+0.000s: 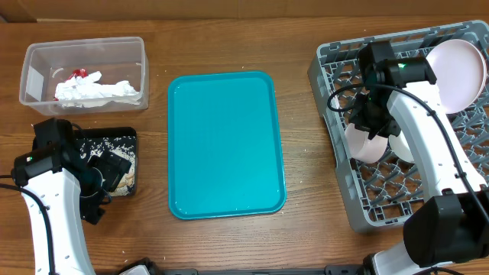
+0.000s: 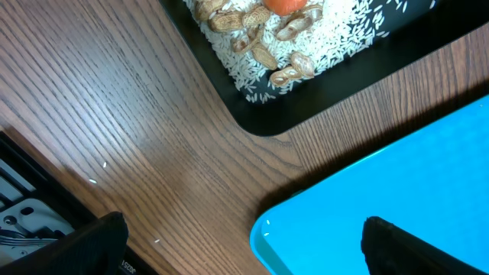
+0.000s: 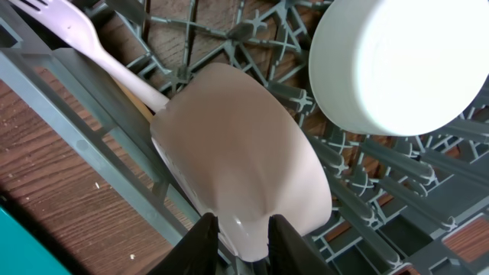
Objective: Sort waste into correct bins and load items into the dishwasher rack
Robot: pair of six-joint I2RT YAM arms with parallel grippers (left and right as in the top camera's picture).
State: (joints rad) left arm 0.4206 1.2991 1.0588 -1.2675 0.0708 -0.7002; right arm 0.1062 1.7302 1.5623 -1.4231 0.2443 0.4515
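Note:
In the grey dishwasher rack (image 1: 336, 84) my right gripper (image 1: 365, 122) (image 3: 243, 246) is closing on the rim of a small white bowl (image 3: 237, 153) (image 1: 365, 147), which stands tilted on edge between the pegs. A second bowl (image 3: 397, 61) (image 1: 403, 147) sits beside it. The large plate (image 1: 458, 72) leans at the rack's far right. My left gripper (image 2: 244, 238) (image 1: 103, 172) hangs open over bare wood between the black tray (image 2: 336, 84) (image 1: 122, 136) and the teal tray. The black tray holds rice (image 2: 336, 34), peanut shells and an orange carrot (image 2: 284, 4). Crumpled napkins (image 1: 95, 90) and a red wrapper (image 1: 77, 74) lie in the clear tub (image 1: 34, 61).
The teal serving tray (image 1: 225, 145) (image 2: 397, 191) lies in the middle of the table. A white plastic fork (image 3: 84, 38) rests in the rack by its left wall. Loose rice grains (image 2: 103, 163) dot the wood near my left gripper.

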